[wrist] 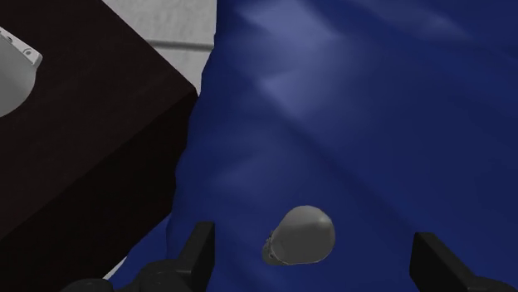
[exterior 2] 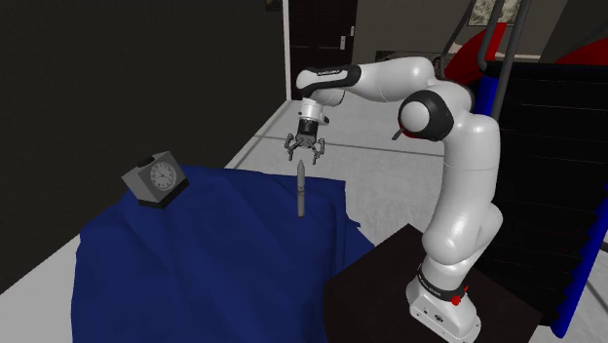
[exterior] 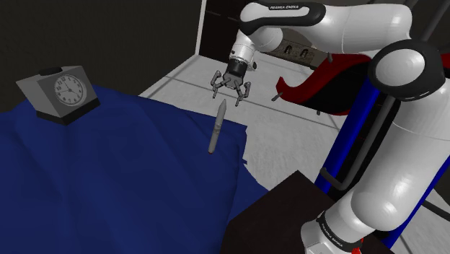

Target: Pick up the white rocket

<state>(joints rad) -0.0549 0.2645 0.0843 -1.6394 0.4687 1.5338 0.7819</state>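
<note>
In the shoulder view, you see the pale grey rocket (exterior: pixel 217 128) standing on end on the blue-draped surface (exterior: pixel 108 180), well apart from the clock (exterior: pixel 61 90). The end effector (exterior: pixel 231 96) hangs just above its nose with its fingers spread wide, likely so you can drop straight down around it. The second exterior view agrees: the end effector (exterior 2: pixel 305 151) is over the rocket (exterior 2: pixel 302 190), not touching. In the wrist view, the rocket's nose (wrist: pixel 300 236) sits between the parted fingers (wrist: pixel 197 245), roughly centred.
</note>
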